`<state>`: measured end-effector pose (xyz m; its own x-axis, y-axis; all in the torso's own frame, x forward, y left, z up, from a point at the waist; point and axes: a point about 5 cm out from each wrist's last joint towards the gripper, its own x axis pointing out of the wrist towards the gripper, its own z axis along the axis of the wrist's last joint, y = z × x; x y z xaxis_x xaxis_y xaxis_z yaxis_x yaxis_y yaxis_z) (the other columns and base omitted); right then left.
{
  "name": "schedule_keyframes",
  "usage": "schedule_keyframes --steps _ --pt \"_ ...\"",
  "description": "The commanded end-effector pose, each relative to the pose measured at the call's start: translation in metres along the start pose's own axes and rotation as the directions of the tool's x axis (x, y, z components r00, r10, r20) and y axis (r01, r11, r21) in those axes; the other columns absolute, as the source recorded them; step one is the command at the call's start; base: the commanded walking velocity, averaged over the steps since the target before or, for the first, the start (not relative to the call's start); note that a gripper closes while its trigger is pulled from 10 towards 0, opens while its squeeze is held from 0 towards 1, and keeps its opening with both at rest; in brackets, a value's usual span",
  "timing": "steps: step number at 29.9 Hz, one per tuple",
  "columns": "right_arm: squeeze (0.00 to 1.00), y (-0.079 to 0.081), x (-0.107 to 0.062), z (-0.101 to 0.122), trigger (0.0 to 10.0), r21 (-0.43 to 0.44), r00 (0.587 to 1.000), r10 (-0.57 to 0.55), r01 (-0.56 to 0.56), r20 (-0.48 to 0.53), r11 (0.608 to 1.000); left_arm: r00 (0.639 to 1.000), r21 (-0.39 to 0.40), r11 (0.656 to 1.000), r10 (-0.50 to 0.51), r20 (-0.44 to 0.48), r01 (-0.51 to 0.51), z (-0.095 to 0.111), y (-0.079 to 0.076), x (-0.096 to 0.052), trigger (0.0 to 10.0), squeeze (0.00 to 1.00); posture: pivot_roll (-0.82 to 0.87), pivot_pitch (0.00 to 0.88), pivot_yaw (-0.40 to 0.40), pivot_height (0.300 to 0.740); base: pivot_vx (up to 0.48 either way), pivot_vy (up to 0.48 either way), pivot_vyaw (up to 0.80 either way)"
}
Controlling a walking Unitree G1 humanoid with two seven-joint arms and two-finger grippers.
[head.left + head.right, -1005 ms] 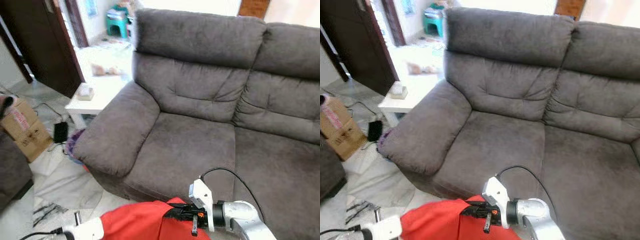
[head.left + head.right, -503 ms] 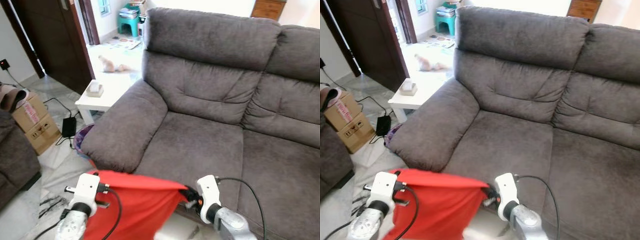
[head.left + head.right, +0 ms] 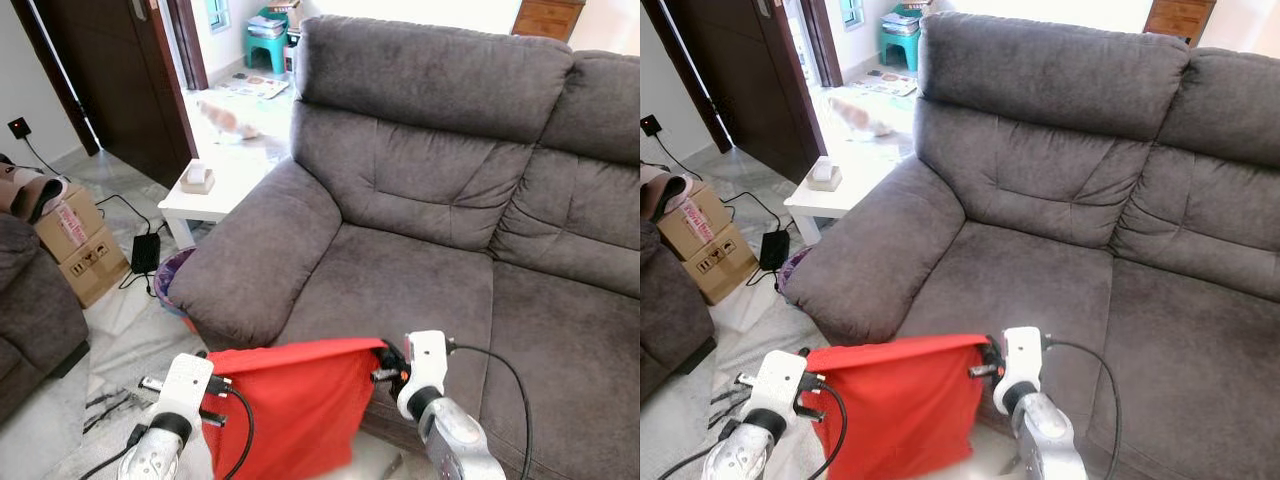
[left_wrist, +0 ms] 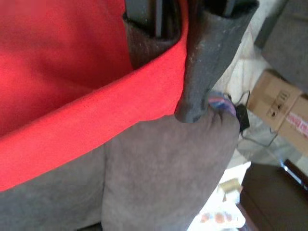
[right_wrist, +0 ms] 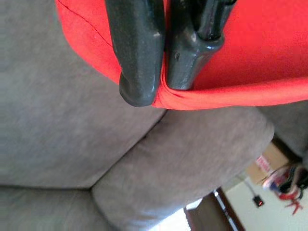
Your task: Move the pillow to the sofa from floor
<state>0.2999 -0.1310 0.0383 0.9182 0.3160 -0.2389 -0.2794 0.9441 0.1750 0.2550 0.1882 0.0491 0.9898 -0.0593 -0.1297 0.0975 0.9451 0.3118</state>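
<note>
Red pillow (image 3: 285, 405) stretched between left gripper (image 3: 212, 388) and right gripper (image 3: 385, 368), both clamped on its top corners, before grey sofa (image 3: 420, 200).

The cardboard box (image 3: 85, 255) carries red lettering and black handling symbols, too small to read.

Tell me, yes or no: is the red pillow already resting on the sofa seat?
No: the red pillow hangs in front of the sofa, held at its top corners by the left gripper and the right gripper.
</note>
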Motion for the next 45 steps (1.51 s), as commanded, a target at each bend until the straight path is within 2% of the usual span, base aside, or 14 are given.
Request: schedule_keyframes --steps 1,4,8,12,20,30,45 --pt "0.0 -0.016 -0.007 0.012 10.0 0.012 0.993 -0.078 0.077 0.088 0.997 0.997 0.053 0.997 0.056 0.047 -0.058 0.012 0.016 0.003 10.0 0.0 0.13 0.086 -0.007 0.74 0.0 0.0 -0.8" --pt "0.0 -0.016 -0.007 0.012 10.0 0.032 0.993 -0.078 0.076 0.089 0.997 0.998 0.056 0.997 0.051 0.039 -0.053 0.01 0.013 0.002 10.0 0.0 0.12 0.086 -0.006 0.74 0.0 0.0 -0.8" --pt "0.0 -0.015 -0.007 0.012 10.0 -0.03 0.994 -0.072 0.075 0.086 0.997 0.999 0.051 0.998 0.042 0.029 -0.044 0.008 0.008 0.0 10.0 0.0 0.12 0.086 -0.006 0.74 0.0 -0.256 -0.8" --pt "0.0 -0.014 -0.005 0.011 10.0 0.038 0.989 -0.114 0.111 0.093 0.993 0.998 0.046 0.997 0.053 0.03 -0.054 0.009 0.008 0.0 10.0 0.0 0.13 0.075 -0.005 0.74 0.0 -0.408 -0.8" --pt "0.0 -0.017 -0.006 0.012 10.0 0.044 0.981 -0.159 0.155 0.109 0.987 0.998 0.053 0.997 0.058 0.032 -0.06 0.008 0.013 0.0 10.0 0.0 0.13 0.065 -0.006 0.74 0.0 -0.311 -0.8" --pt "0.0 -0.023 -0.004 0.019 10.0 0.058 0.971 -0.195 0.189 0.14 0.98 0.997 0.052 0.997 0.06 0.04 -0.062 0.01 0.013 0.0 10.0 0.0 0.13 0.074 -0.008 0.74 0.0 -0.319 0.0" --pt "0.0 -0.025 -0.003 0.019 10.0 0.063 0.971 -0.2 0.194 0.131 0.979 0.997 0.054 0.996 0.067 0.034 -0.069 0.009 0.017 -0.003 10.0 0.0 0.14 0.092 -0.002 0.74 0.0 -0.357 0.0"
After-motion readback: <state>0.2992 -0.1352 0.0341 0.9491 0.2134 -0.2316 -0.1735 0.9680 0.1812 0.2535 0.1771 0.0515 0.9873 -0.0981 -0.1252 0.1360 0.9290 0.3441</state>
